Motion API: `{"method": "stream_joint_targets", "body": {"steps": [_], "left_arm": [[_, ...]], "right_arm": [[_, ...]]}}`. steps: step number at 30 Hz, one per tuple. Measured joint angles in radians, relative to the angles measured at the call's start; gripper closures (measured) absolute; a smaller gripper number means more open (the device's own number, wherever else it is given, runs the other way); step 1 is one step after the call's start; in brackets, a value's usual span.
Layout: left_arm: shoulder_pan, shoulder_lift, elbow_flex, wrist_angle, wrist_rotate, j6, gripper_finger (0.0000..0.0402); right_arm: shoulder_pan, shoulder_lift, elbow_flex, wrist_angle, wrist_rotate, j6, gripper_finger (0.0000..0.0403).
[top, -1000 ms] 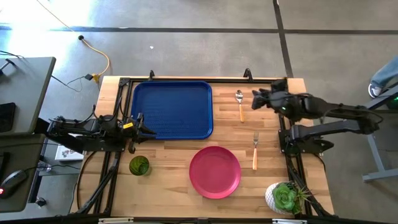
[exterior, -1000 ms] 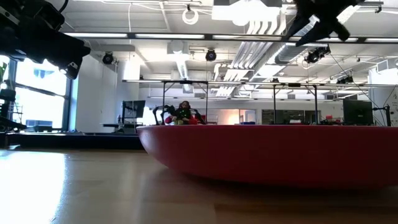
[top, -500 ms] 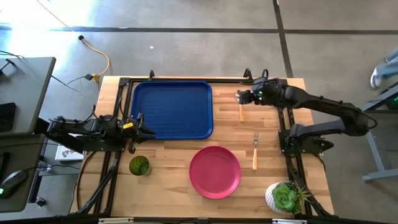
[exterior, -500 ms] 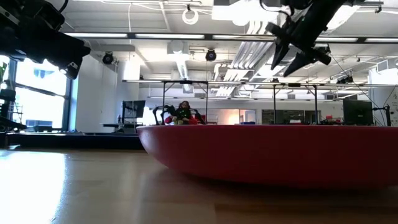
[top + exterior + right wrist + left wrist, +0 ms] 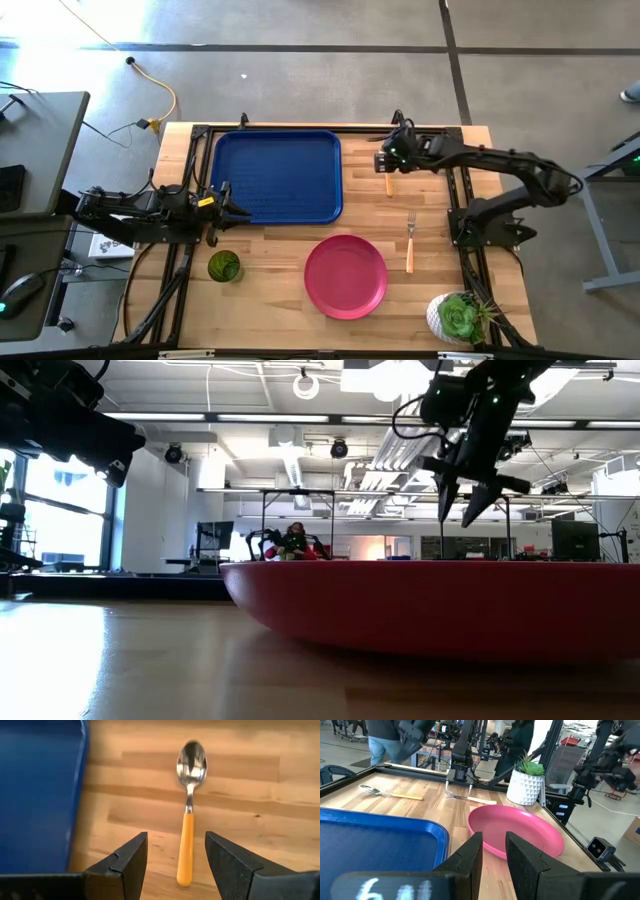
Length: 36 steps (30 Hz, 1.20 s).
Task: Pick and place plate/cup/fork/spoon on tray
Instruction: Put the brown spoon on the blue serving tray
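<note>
The orange-handled spoon [image 5: 189, 805] lies on the table right of the blue tray [image 5: 275, 175], its bowl toward the far edge. My right gripper [image 5: 176, 865] hangs open above it, fingers pointing down on either side of the handle's line, touching nothing; it also shows in the high view [image 5: 383, 160] and the low view [image 5: 465, 510]. The fork [image 5: 409, 242] lies farther toward the near edge, the pink-red plate [image 5: 345, 277] lies at the near middle, and the green cup [image 5: 223, 266] stands at the near left. My left gripper [image 5: 494, 855] waits at the tray's left near corner, with a narrow gap between its fingers.
A succulent in a white pot [image 5: 458, 318] stands at the near right corner. The tray's rim [image 5: 82, 795] runs close beside the spoon. Dark arm frames run along both side edges of the table. People stand in the room beyond the table.
My right gripper has gone toward the table's left edge and down, from beside the spoon to right above it, and has tipped until its fingers point down. Nothing on the table has moved.
</note>
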Motion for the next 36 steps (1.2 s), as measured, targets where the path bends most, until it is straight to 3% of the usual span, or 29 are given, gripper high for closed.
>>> {"method": "stream_joint_targets", "body": {"steps": [15,36], "left_arm": [[0.000,0.000,0.000,0.021,0.000,0.000,0.0326],[0.000,0.000,0.000,0.019,0.000,-0.001,0.0326]], "right_arm": [[-0.013,0.236,0.000,0.021,-0.047,-0.004,0.0213],[-0.114,0.398,0.000,0.125,-0.080,-0.107,0.0213]]}}
